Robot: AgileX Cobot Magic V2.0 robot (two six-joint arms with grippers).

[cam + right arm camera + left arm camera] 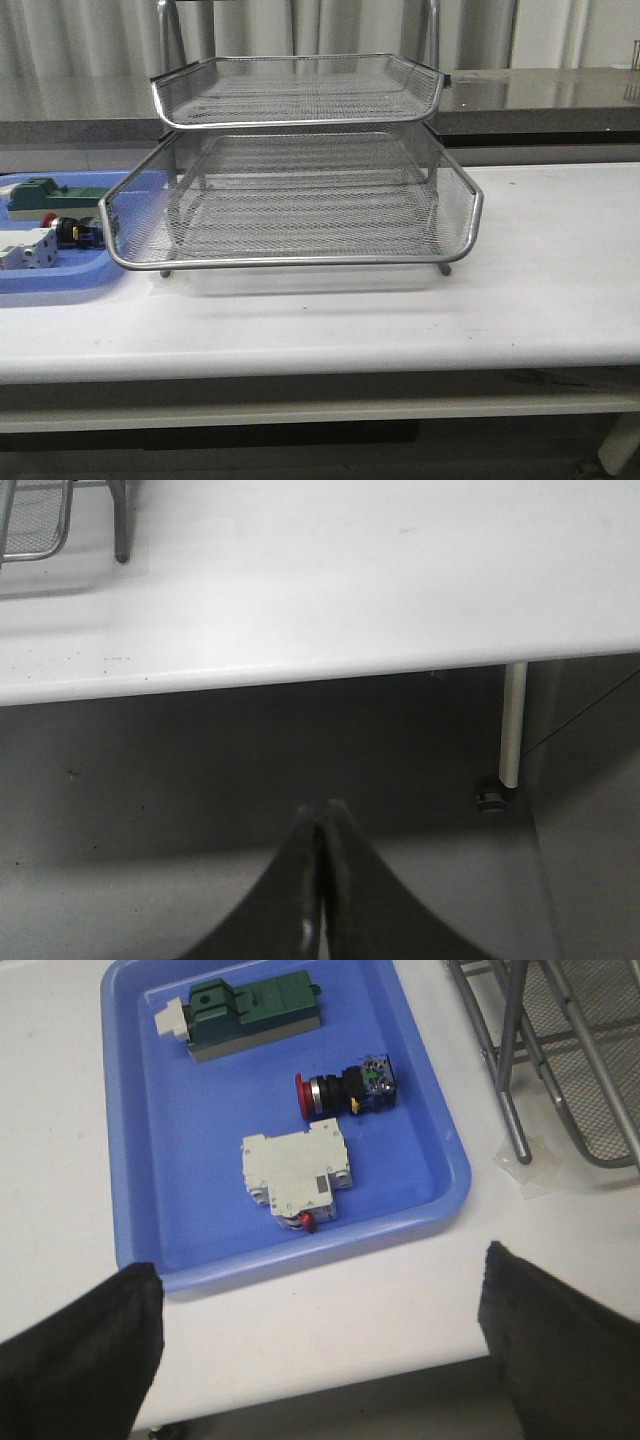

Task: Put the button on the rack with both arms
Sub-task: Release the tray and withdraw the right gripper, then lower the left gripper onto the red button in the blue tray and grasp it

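The button (345,1088), red-headed with a black body and dark grey rear block, lies on its side in the blue tray (135,1200); it also shows at the far left of the front view (68,229). The wire-mesh rack (300,200) stands in the middle of the table. My left gripper (318,1345) hangs open over the table's front edge, short of the tray, holding nothing. My right gripper (322,825) is shut and empty, above and in front of the table edge. Neither arm shows in the front view.
The tray also holds a green block component (250,1015) and a white breaker-like part (298,1172). A rack leg (517,1150) stands beside the tray. A white table leg (512,720) shows under the tabletop (350,580).
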